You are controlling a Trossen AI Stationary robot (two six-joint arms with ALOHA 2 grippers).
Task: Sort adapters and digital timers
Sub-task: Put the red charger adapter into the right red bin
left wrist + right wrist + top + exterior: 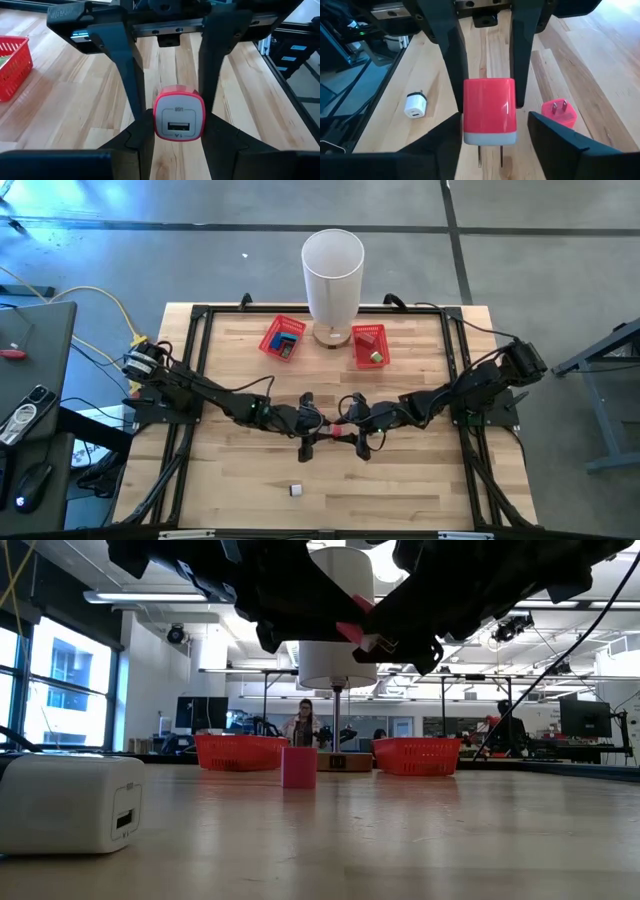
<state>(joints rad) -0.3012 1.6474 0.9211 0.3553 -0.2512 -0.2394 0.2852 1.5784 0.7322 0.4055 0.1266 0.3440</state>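
Observation:
A pink adapter (pixel 179 117) with a white USB face is held in the air between my two grippers at the middle of the table. Its prongs (pixel 490 155) point at the right wrist. My left gripper (pixel 179 137) is shut on it. My right gripper (pixel 492 142) is open, with a finger on either side of the prong end and a gap showing. A second pink adapter (pixel 559 112) stands on the table, also seen in the low view (pixel 298 767). A white adapter (pixel 296 490) lies near the table's near edge. My left gripper pinches the pink adapter by its two opposite side faces (pixel 159 125), near the USB end. The fingers (pixel 142 135) come level from the table's left and lie along the body. The adapter is lifted clear of the table (pixel 360 635), lying level, with its prongs pointing toward the table's right.
Two red baskets (pixel 283 337) (pixel 369 345) sit at the far side with small items in them. Between them stands a tall white cylinder (pixel 333 270) on a wooden base. Black frame rails (pixel 190 380) run along the table's sides. Bare wood lies toward the near edge.

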